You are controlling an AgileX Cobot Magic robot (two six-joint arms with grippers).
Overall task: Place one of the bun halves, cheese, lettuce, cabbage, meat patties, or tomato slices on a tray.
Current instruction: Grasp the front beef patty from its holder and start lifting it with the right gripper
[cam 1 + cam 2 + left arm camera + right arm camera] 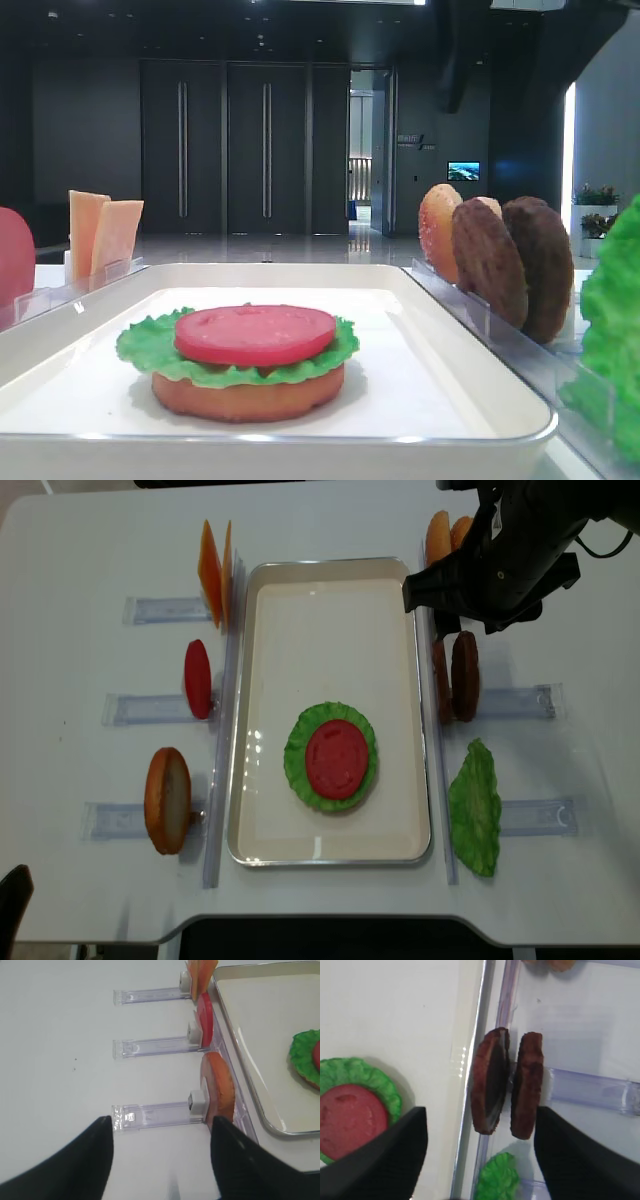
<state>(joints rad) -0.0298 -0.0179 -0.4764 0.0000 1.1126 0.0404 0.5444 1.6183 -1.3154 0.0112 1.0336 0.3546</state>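
Two meat patties (490, 1082) (465, 675) stand on edge in a clear holder right of the white tray (330, 610). My right gripper (480, 1110) (462, 620) hovers open above them, one finger on each side of the pair, touching neither. On the tray lies a bun half (250, 398) topped with lettuce (295, 755) and a tomato slice (337, 758). My left gripper (161, 1122) is open and empty over the table, left of an upright bun half (220, 1085).
Left of the tray stand cheese slices (212, 560), a tomato slice (197, 678) and a bun half (167, 798) in clear holders. On the right are more bun halves (440, 532) at the back and a lettuce leaf (473, 808) at the front.
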